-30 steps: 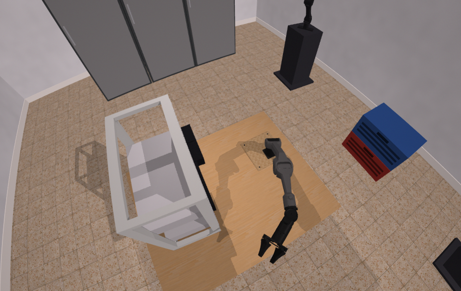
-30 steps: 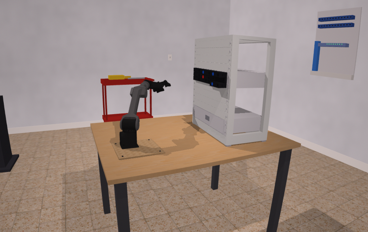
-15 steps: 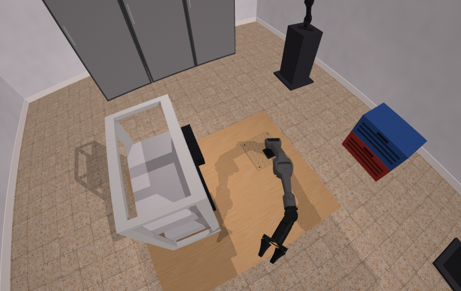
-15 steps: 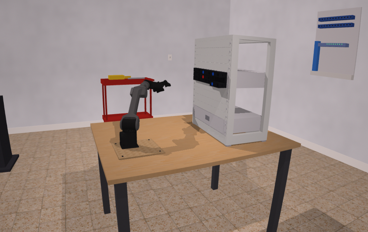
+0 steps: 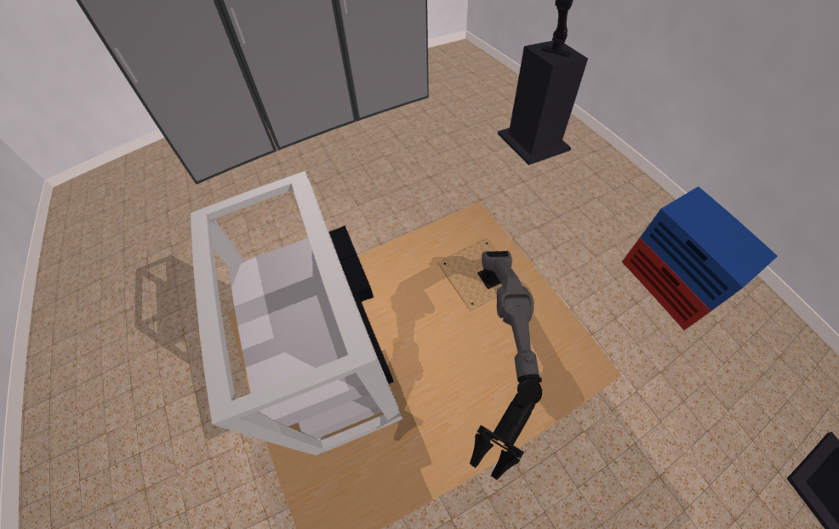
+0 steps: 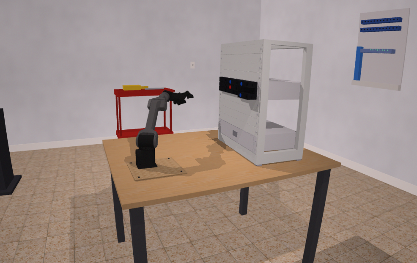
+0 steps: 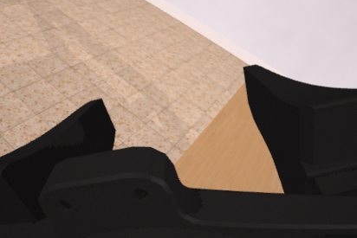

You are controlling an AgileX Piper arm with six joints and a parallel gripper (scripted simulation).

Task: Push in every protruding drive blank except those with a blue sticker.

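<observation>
On the wooden surface (image 6: 203, 182), a white open-frame rack (image 6: 307, 97) is standing upright toward one end, with its front face turned toward the arm (image 6: 153, 114). Partway up that front, a band of black drive blanks (image 6: 248, 88) is showing in two rows. From the exterior view, three of them are carrying blue stickers (image 6: 241, 83) and one is carrying a red sticker (image 6: 229, 87). From the top view, the blanks (image 5: 351, 263) are projecting past the rack's front edge as a dark block, with a thinner dark strip running further along the same face; how far each single blank is sticking out cannot be told.

The arm is rising from a perforated base plate (image 6: 177, 171) bolted near a corner of the surface, well apart from the rack. It is reaching out and upward, with the gripper (image 5: 494, 456) hanging over the surface's edge, off to the side of the rack's front and not touching it. The jaws are standing fully wide, with nothing between them. In the wrist view, the two black fingers are framing tiled floor, a corner of the surface and the white wall.

Beyond the surface, a red cart (image 6: 117, 110) is standing against the far wall.
</observation>
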